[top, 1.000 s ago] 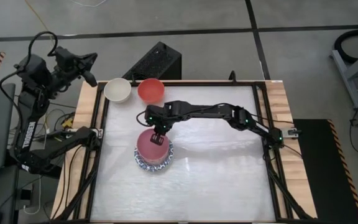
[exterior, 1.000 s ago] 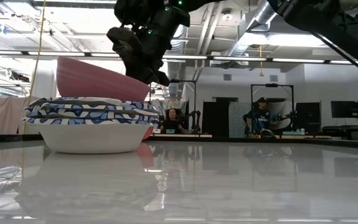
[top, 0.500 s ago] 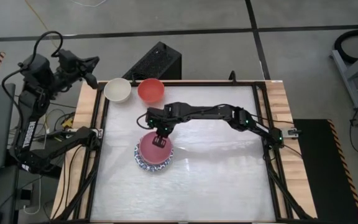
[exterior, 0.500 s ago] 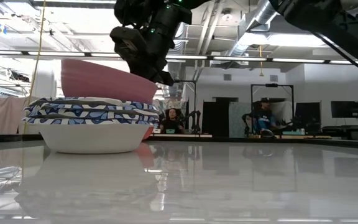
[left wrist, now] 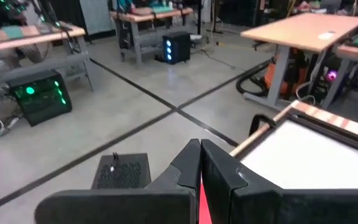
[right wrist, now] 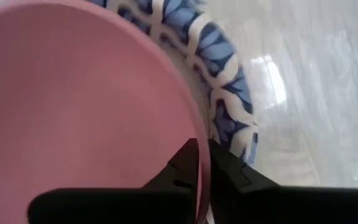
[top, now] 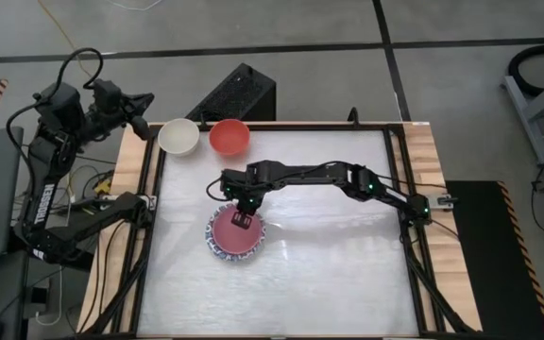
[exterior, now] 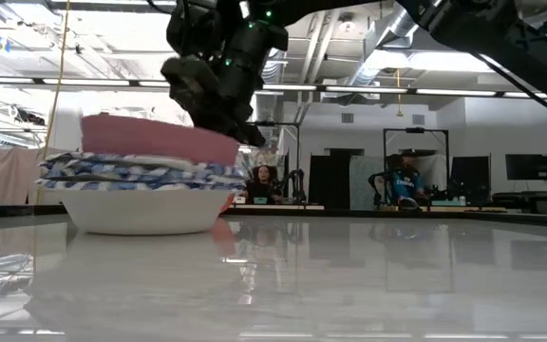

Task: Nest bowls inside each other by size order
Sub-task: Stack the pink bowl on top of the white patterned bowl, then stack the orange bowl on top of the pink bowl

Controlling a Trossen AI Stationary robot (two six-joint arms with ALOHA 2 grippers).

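the white table (top: 329, 274) fills the middle of the high view, edged by a wooden frame. the right arm reaches across it from the right side, and the right gripper (top: 243, 219) sits over the stack of blue-and-white patterned bowls (top: 213, 247) left of the table's centre. in the low view that stack (exterior: 136, 171) rests in a narrower white-sided bowl (exterior: 145, 209) that stands on the tabletop. the pink bowl (top: 229, 231) lies on top of the stack, seated low in the patterned rims; in the low view it looks slightly tilted, though the blur there makes that uncertain. the right gripper's fingers are pressed close on the pink bowl's rim (right wrist: 194, 124), one inside and one outside, pinching the wall. the cream-white bowl (top: 178, 137) and the red bowl (top: 229, 137) sit side by side at the table's far left corner, apart from the stack. the left arm waits off the table's left edge, the left gripper (top: 140, 123) near the cream-white bowl, its fingers (left wrist: 219, 171) pressed together on nothing.
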